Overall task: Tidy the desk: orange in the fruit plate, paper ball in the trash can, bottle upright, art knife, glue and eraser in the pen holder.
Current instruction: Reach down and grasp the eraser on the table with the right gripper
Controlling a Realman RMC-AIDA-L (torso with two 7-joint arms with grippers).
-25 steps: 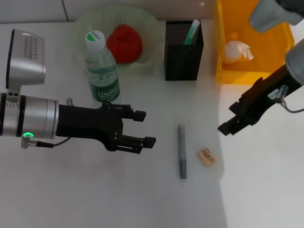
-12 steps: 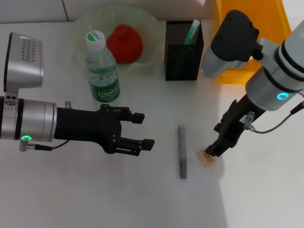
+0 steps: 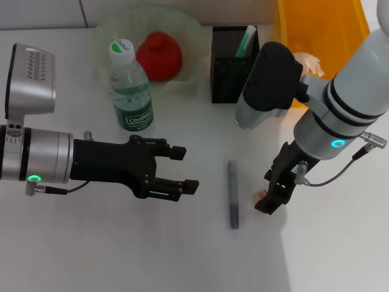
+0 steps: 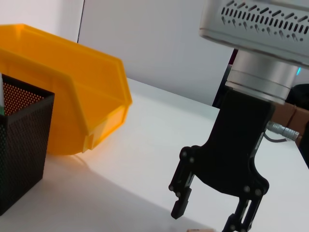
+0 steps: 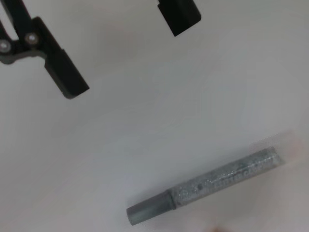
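The tan eraser (image 3: 260, 196) lies on the white table, mostly hidden under my right gripper (image 3: 266, 202). In the left wrist view that gripper (image 4: 208, 217) is open, with one finger on each side of the eraser's top edge (image 4: 200, 230). A grey glittery capped stick (image 3: 233, 193) lies just left of it and also shows in the right wrist view (image 5: 205, 186). My left gripper (image 3: 182, 167) is open and empty, hovering left of the stick. The bottle (image 3: 130, 88) stands upright. The red-orange fruit (image 3: 159, 56) sits in the green plate (image 3: 188, 36). The paper ball (image 3: 309, 61) lies in the yellow bin (image 3: 340, 24).
The black mesh pen holder (image 3: 235, 61) holds a green item (image 3: 246, 41) and stands behind the stick, close to my right arm's wrist. The yellow bin is at the back right. The left gripper's fingers (image 5: 63, 72) show in the right wrist view.
My right arm has swung in from the right and come down, so its gripper now sits over the eraser. The left arm has barely moved.
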